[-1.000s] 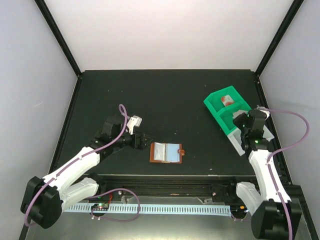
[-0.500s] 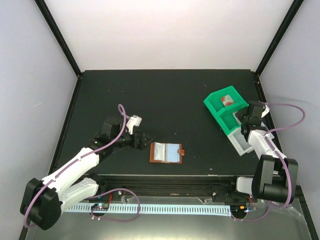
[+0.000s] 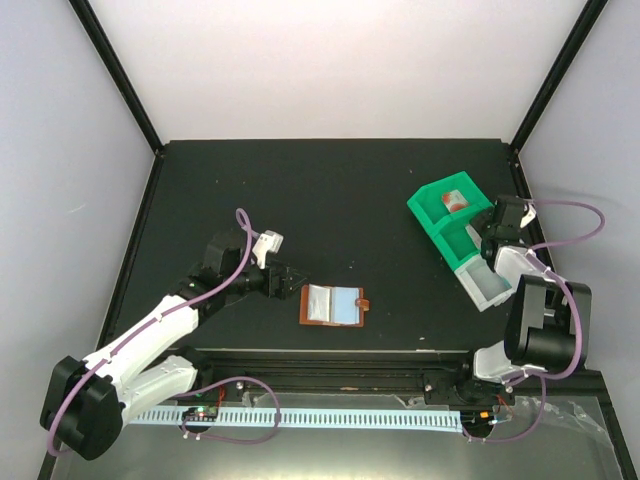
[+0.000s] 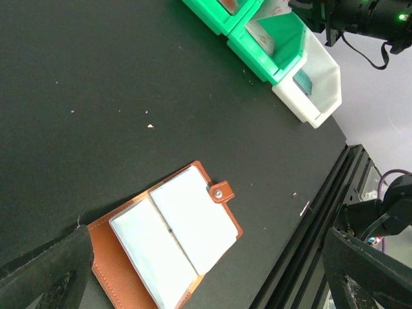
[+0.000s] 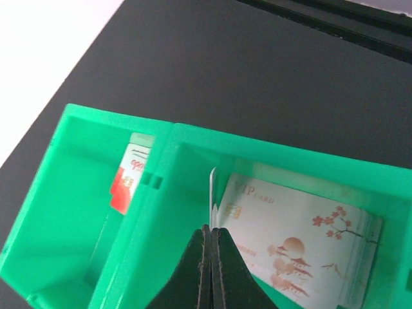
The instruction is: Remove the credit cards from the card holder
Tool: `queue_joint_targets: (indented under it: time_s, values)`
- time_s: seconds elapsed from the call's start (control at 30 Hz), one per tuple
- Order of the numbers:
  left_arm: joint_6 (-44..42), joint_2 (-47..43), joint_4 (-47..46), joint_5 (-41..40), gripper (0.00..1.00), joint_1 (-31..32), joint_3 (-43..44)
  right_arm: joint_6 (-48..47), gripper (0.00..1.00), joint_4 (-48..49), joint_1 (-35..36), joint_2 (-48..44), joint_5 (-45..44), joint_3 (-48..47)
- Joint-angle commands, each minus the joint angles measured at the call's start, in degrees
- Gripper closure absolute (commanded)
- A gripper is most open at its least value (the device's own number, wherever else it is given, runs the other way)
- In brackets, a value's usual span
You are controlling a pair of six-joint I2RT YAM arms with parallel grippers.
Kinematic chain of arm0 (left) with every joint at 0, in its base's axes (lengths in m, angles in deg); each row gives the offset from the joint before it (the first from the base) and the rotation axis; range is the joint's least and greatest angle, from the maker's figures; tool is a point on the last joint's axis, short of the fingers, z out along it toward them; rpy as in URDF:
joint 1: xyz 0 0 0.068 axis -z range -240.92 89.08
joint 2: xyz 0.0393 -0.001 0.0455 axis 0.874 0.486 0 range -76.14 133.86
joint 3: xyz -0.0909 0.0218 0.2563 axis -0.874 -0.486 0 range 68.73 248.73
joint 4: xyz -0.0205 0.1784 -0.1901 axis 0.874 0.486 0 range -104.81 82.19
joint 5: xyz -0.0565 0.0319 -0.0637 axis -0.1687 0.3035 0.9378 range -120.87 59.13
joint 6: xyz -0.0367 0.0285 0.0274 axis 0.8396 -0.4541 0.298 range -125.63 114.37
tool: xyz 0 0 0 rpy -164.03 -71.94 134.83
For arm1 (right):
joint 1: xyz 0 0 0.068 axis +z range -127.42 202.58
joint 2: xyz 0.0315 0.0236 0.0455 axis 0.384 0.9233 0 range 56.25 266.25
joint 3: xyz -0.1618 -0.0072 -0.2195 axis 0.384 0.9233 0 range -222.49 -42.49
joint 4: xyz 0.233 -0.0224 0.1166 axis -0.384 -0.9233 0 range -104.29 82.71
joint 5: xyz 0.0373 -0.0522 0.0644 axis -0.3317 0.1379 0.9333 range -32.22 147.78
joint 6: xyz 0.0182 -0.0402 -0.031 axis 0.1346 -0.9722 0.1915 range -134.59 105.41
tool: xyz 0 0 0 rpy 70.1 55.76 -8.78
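The brown card holder [image 3: 334, 305] lies open and flat on the black table, its pale inner pockets up; it also shows in the left wrist view [image 4: 164, 241]. My left gripper [image 3: 288, 280] is open and empty, just left of the holder, its jaws wide apart [image 4: 206, 286]. My right gripper [image 3: 480, 232] is over the green tray's middle compartment, shut [image 5: 211, 230] on a thin white credit card [image 5: 212, 193] seen edge-on. A white card with red pictures [image 5: 302, 241] lies in that compartment. A white card with a red mark [image 5: 129, 177] lies in the far compartment [image 3: 455, 200].
The green compartmented tray [image 3: 425, 212] stands at the right of the table, with a white end bin [image 3: 487, 288] nearest the front; its green walls [image 5: 167, 135] fill the right wrist view. The table's front rail [image 4: 322, 212] runs just in front of the holder.
My right arm has folded back and its wrist has moved toward the far side, over the green tray. The left arm and the card holder have not moved.
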Motion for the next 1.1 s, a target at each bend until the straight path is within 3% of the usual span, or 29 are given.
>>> queue_joint_targets:
  time_s: [0.0,0.2,0.77,1.07]
  values:
    - [0.02,-0.56,-0.22,-0.5,0.01,0.47,0.19,0.94,0.99,2.32,-1.08,2.63,-0.09,-2.04]
    - [0.92,-0.65,0.5,-0.97,0.01,0.41,0.3,1.65,0.98,0.74,-1.24,4.39,-0.81,-3.16]
    - [4.2,-1.52,-0.36,-1.81,0.01,0.39,-0.93,3.18,0.74,-15.45,-1.34,5.58,-8.3,-11.08]
    - [3.63,-0.64,5.28,-8.93,0.01,0.39,1.82,-0.31,0.57,-17.15,-0.94,1.01,2.65,-12.67]
